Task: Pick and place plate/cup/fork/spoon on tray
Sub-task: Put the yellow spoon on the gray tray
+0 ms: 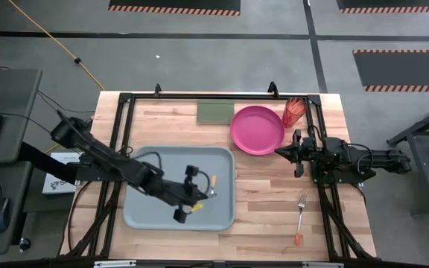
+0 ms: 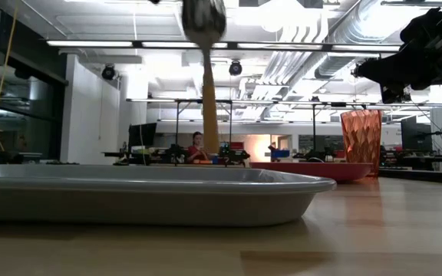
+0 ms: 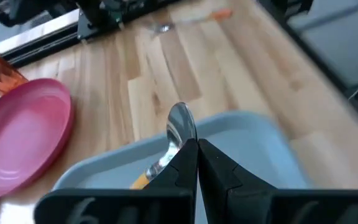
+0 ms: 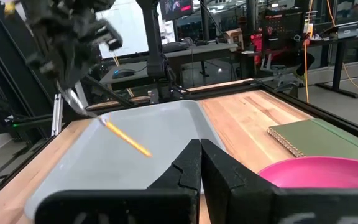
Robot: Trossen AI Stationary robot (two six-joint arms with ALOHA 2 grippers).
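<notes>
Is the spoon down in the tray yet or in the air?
In the air: left gripper holds the spoon above the tray.

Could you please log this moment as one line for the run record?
left pincer: shut on orange-handled metal spoon, above grey-blue plastic tray | right pincer: shut, beside round magenta plate | red-handled fork: on table
</notes>
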